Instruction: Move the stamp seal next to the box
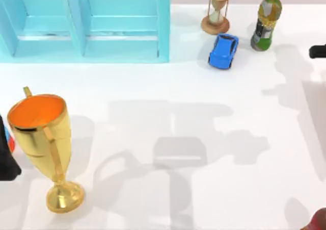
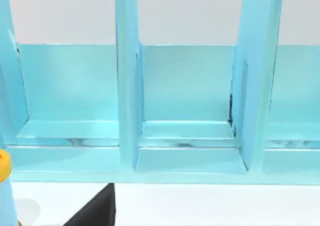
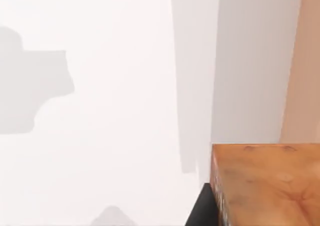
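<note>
Two arms: left arm at the table's left edge by the trophy; right arm at the right edge.
Seal: brown block by the right edge, close under the right wrist; long axis unreadable.
Box: cyan, far left, well apart from seal.
Nearer arm: right.
Fingers: cannot tell, either gripper.
Count: one trophy, hourglass, car, bottle.
</note>
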Available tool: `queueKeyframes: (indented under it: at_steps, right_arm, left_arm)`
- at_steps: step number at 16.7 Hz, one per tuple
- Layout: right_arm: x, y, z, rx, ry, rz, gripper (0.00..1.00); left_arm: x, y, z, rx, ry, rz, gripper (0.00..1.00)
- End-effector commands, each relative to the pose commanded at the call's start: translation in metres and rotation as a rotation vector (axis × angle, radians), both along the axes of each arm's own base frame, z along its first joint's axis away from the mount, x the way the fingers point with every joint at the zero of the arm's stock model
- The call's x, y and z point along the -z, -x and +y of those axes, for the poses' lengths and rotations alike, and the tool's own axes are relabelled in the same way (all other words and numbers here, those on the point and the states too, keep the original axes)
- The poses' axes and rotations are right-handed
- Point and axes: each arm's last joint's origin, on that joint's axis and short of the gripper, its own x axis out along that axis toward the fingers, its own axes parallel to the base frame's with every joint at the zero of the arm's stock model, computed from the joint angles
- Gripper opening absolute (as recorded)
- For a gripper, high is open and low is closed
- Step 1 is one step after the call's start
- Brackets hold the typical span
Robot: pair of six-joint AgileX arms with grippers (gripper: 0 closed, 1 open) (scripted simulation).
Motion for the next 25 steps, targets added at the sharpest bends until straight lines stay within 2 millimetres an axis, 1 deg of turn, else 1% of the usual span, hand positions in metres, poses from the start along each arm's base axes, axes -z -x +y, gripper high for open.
queueKeyframes:
  at_steps: [4,6,8,10,12,14,18,25]
  right_arm:
    - [-0.014,-0.013,-0.005,-0.002,-0.064,-0.155,0.00]
    - [-0.010,-0.020,-0.002,-0.012,-0.092,-0.226,0.00]
    - [0.007,-0.021,0.003,-0.020,-0.095,-0.219,0.00]
    - [0.034,-0.014,0.005,-0.017,-0.071,-0.143,0.00]
    - [0.054,-0.005,0.003,-0.007,-0.030,-0.058,0.00]
    - [0.063,0.001,0.000,0.001,-0.001,-0.004,0.00]
    - [0.063,0.001,0.000,0.001,0.001,-0.001,0.00]
    - [0.063,0.001,0.000,0.001,0.001,-0.001,0.53]
  left_arm:
    - [0.000,0.000,0.000,0.000,0.000,0.000,1.00]
    - [0.000,0.000,0.000,0.000,0.000,0.000,1.00]
    - [0.000,0.000,0.000,0.000,0.000,0.000,1.00]
    - [0.000,0.000,0.000,0.000,0.000,0.000,1.00]
    - [0.000,0.000,0.000,0.000,0.000,0.000,1.00]
    - [0.000,0.000,0.000,0.000,0.000,0.000,1.00]
    - [0.000,0.000,0.000,0.000,0.000,0.000,1.00]
    - [0.000,0.000,0.000,0.000,0.000,0.000,1.00]
